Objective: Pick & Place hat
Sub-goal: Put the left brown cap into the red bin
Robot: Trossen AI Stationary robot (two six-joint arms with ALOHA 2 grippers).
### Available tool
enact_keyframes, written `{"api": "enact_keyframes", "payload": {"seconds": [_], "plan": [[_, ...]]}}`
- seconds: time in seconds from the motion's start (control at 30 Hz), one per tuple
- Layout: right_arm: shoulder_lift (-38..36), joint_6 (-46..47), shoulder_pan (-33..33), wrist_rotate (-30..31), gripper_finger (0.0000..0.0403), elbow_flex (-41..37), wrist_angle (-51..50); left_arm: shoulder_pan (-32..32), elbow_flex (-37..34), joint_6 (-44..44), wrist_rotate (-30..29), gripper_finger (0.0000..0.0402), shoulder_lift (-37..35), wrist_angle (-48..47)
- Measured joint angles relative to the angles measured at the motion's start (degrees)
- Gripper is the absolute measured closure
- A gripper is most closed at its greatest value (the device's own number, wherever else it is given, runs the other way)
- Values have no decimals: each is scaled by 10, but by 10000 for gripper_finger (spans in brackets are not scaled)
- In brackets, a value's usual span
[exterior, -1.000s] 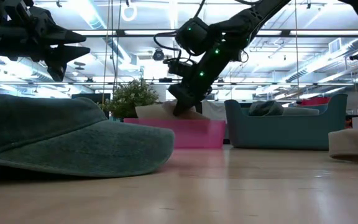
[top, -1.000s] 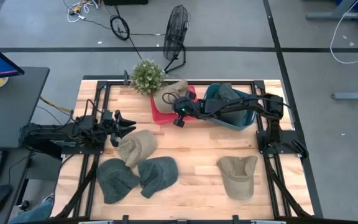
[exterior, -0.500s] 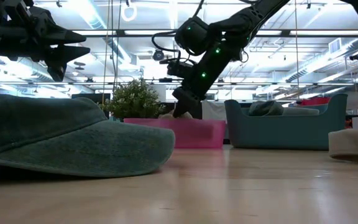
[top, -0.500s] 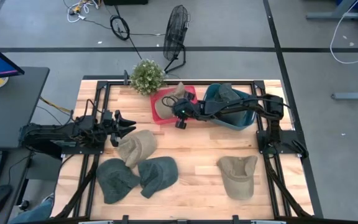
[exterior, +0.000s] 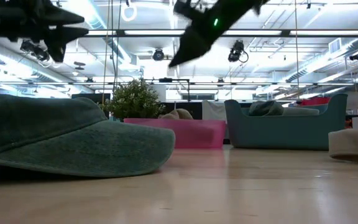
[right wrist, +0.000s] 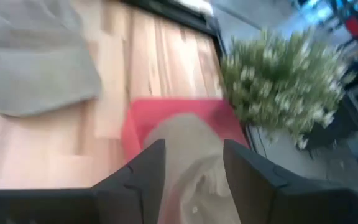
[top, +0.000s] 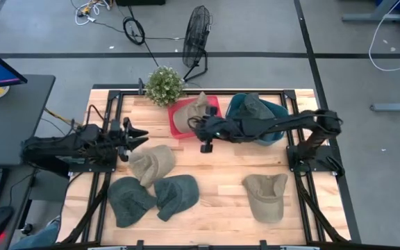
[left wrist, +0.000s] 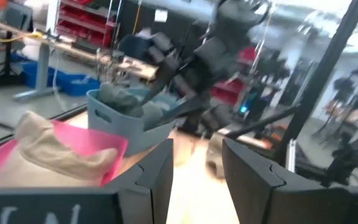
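Observation:
A beige hat (top: 185, 114) lies in the pink bin (top: 173, 130) at the table's far middle; in the low view only its crown (exterior: 178, 114) shows above the bin's wall (exterior: 185, 134). My right gripper (top: 193, 125) hangs open above the bin's near side, well clear of the hat (right wrist: 188, 146), with nothing between its fingers (right wrist: 145, 177). On the table lie a tan hat (top: 151, 163), two green hats (top: 130, 201) (top: 177, 193) and another beige hat (top: 266, 196). My left gripper (top: 135, 133) waits open in the air at the left, above the tan hat's far edge.
A teal bin (top: 259, 132) with a dark hat (top: 255, 105) in it stands right of the pink bin. A potted plant (top: 164, 85) sits at the far edge beside the pink bin. A green hat's brim (exterior: 67, 137) fills the low view's left foreground.
My right gripper has opened and let go of the beige hat, then risen high above the pink bin. The hat, held above the bin's rim a second ago, has dropped into the bin and lies there. My left gripper has risen a little.

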Motion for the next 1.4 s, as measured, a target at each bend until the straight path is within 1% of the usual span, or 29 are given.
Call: {"api": "enact_keyframes", "payload": {"seconds": [0.1, 0.2, 0.33, 0.47, 0.53, 0.63, 0.73, 0.9, 0.97, 1.1, 1.17, 1.3, 1.4], "plan": [[-29, 3, 29, 0, 236, 0, -13, 0, 61, 17, -19, 260, 42, -83], [-47, 22, 55, -7, 236, 0, -28, 0, 124, 18, -32, 260, 102, -178], [-53, 60, 83, -15, 236, 0, -59, -1, 175, 3, -33, 260, 186, -260], [-53, 91, 105, -15, 236, 0, -90, -1, 202, -30, -21, 260, 255, -311], [-53, 125, 114, -15, 236, 0, -115, -1, 212, -35, -16, 260, 282, -335], [-52, 169, 125, -16, 236, 0, -130, -1, 213, -34, -3, 260, 318, -371], [-50, 191, 135, -22, 236, 0, -142, -1, 213, -33, 19, 260, 354, -398], [-49, 211, 146, -23, 236, 0, -149, -1, 213, -69, 20, 260, 416, -399], [-49, 216, 149, -23, 236, 0, -149, -1, 213, -108, 20, 260, 440, -400], [-49, 227, 149, -23, 236, 0, -150, -4, 213, -269, 21, 260, 481, -398], [-49, 226, 149, -22, 236, 0, -151, -14, 213, -334, 28, 260, 498, -406], [-49, 226, 147, -22, 236, 0, -153, -46, 213, -410, 57, 260, 522, -405], [-49, 225, 147, -21, 236, 0, -158, -70, 213, -461, 55, 260, 528, -403]]}}
